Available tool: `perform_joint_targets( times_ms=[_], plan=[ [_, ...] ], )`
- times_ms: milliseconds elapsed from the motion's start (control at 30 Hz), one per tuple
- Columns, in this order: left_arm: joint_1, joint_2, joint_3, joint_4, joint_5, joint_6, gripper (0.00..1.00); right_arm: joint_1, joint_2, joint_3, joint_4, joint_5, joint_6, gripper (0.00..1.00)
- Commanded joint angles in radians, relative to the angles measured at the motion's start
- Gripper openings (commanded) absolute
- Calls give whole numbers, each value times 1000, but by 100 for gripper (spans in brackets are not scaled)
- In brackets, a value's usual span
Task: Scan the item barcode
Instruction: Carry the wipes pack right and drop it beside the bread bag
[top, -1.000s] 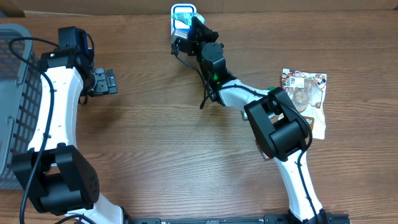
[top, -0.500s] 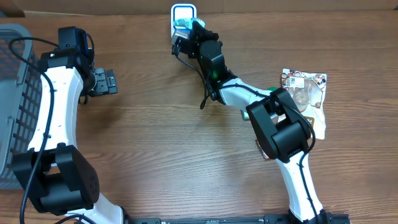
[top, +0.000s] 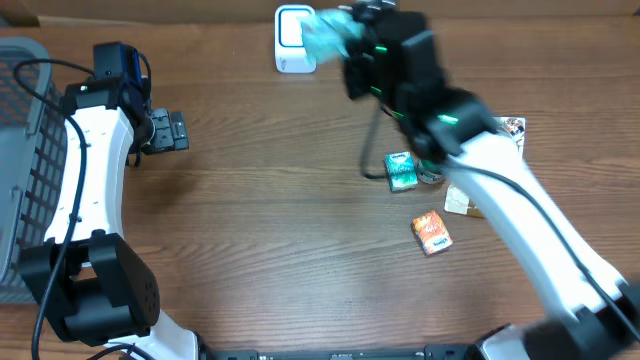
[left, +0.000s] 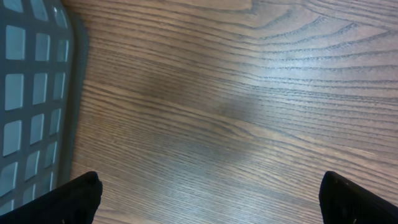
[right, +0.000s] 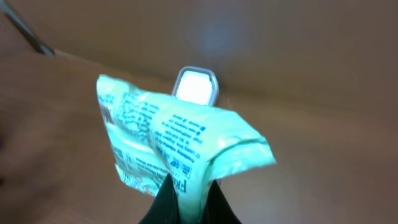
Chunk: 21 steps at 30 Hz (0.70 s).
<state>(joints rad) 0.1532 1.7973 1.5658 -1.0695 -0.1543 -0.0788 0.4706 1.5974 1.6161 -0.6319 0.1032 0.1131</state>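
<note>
Looks like a lab bench dressed as a shop checkout: wood-grain table (top: 250, 230), grey plastic lattice basket (top: 20, 150) alongside, white boxy scanner (top: 292, 40) at the back, small packaged goods (top: 401, 171) lying about.

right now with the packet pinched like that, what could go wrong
1. The right fingers pinch only the bottom edge of the mint-green packet, so it could slip or swing loose.
2. The packet is folded and crumpled. A barcode on a crease, or facing away, may not read at the white scanner behind it.
3. A dark green pack and an orange pack lie on the table below; a dropped packet could land among them.
</note>
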Motion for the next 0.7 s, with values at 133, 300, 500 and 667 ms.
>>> perform_joint_targets(
  times_ms=[133, 300, 500, 667],
  plan=[
    [3, 2, 6, 1, -2, -3, 100, -315, -137, -7, -437, -53, 422, 4],
    [3, 2, 6, 0, -3, -3, 99, -508, -91, -102, -505, -102, 471, 4],
    [3, 2, 6, 1, -3, -3, 100, -655, -58, -282, -409, -187, 462, 4],
    [3, 2, 6, 1, -3, -3, 99, -656, -55, -375, -358, -183, 459, 5]
  ],
)
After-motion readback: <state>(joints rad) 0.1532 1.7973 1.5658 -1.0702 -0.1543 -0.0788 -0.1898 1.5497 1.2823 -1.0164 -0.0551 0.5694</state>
